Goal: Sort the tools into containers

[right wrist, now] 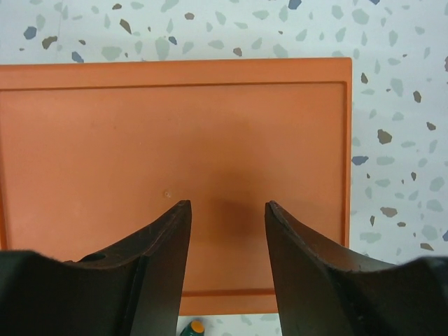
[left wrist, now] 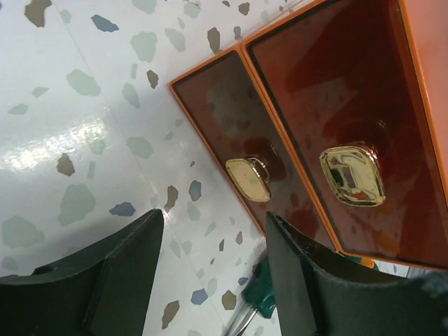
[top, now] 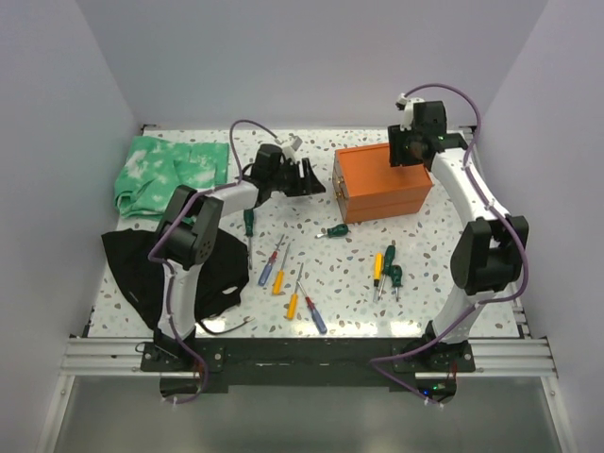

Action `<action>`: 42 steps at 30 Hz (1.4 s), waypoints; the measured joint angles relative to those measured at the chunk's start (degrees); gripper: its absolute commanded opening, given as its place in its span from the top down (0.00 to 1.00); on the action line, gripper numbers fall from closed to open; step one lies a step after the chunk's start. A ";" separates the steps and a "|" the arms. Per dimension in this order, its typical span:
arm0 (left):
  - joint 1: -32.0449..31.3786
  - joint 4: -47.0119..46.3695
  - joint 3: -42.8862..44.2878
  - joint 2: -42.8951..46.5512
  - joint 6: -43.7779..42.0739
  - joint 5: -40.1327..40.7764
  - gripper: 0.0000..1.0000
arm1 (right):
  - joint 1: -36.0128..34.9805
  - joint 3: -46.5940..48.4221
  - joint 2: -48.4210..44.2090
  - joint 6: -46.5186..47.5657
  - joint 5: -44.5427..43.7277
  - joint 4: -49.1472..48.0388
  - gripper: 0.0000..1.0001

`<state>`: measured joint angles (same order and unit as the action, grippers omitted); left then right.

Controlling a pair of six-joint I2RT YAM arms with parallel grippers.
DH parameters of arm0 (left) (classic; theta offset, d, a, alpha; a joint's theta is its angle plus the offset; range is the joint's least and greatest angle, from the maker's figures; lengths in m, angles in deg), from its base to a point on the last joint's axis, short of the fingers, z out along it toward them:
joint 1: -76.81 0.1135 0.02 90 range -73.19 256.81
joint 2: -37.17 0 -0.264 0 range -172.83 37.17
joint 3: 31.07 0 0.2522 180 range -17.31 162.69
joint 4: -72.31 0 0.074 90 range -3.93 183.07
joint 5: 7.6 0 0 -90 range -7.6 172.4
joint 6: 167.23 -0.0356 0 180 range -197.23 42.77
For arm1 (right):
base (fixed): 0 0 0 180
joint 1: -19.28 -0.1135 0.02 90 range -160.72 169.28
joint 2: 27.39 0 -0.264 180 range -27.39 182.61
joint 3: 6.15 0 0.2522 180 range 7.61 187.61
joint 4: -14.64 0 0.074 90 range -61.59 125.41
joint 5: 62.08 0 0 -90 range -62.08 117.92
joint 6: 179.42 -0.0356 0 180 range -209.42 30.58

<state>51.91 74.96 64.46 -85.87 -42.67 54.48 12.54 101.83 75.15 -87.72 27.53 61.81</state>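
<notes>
Speckled desk (top: 425,255) bore the orange chest (top: 382,184), drawers shut, screwdrivers (top: 279,281) loose before it. My left tool (left wrist: 213,222), spread empty, faced a drawer knob (left wrist: 248,178), presumably to pull; my right tool (right wrist: 227,206), likewise spread, hovered above the chest.

The chest (top: 382,184) was orange, its 2 knobs (left wrist: 352,175) gold; the table (top: 349,274) speckled white; the mottled cloth (top: 170,170) green; the plain cloth (top: 132,264) black.

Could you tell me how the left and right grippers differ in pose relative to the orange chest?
The left gripper sits beside the orange chest, low over the table, facing its drawer fronts; the right gripper hangs above the chest's top. The left points roughly sideways toward the knobs; the right points obliquely down. Both are open and empty.
</notes>
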 measured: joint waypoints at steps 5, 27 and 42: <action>-2.32 -0.42 2.14 -2.10 0.87 0.35 0.35 | 0.00 -1.46 0.02 -0.15 0.04 -0.15 0.49; -7.52 8.63 8.37 -6.14 3.82 15.34 0.34 | 0.00 -11.56 -6.25 -0.61 -3.72 -1.97 0.48; -2.14 13.88 3.54 -0.66 1.42 18.86 0.34 | 5.49 -13.25 -6.40 -0.13 -10.82 -6.03 0.47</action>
<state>49.77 88.84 68.01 -86.53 -41.24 73.34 18.02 88.58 68.75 -87.86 16.71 55.78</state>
